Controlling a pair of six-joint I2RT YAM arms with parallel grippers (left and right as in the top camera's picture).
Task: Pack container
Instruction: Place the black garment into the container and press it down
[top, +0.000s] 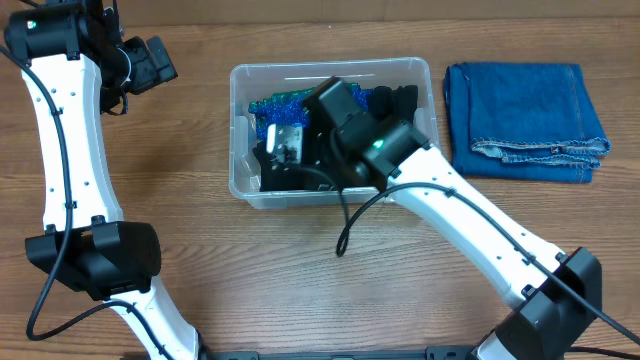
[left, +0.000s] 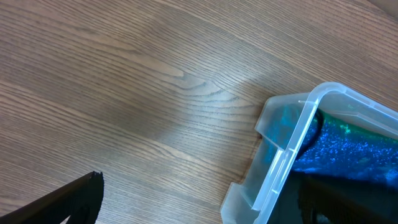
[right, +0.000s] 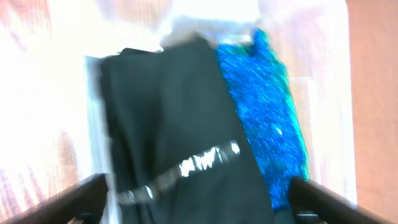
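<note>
The clear container (top: 330, 66) stands at the middle back of the table. Inside lie a black garment (top: 285, 178) with a silver stripe and a sparkly blue cloth (top: 275, 103). My right gripper (top: 300, 150) is above the container's left part. In the right wrist view it (right: 199, 205) is open, its fingers spread wide just above the black garment (right: 174, 124), with the blue cloth (right: 261, 106) beside it. My left gripper (top: 150, 62) hovers left of the container. In the left wrist view it (left: 199, 205) is open and empty above bare wood, by the container's corner (left: 292, 149).
Folded blue jeans (top: 525, 120) lie on the table right of the container. The right arm's black cable (top: 350, 220) hangs in front of the container. The left arm's base (top: 95, 260) stands at the front left.
</note>
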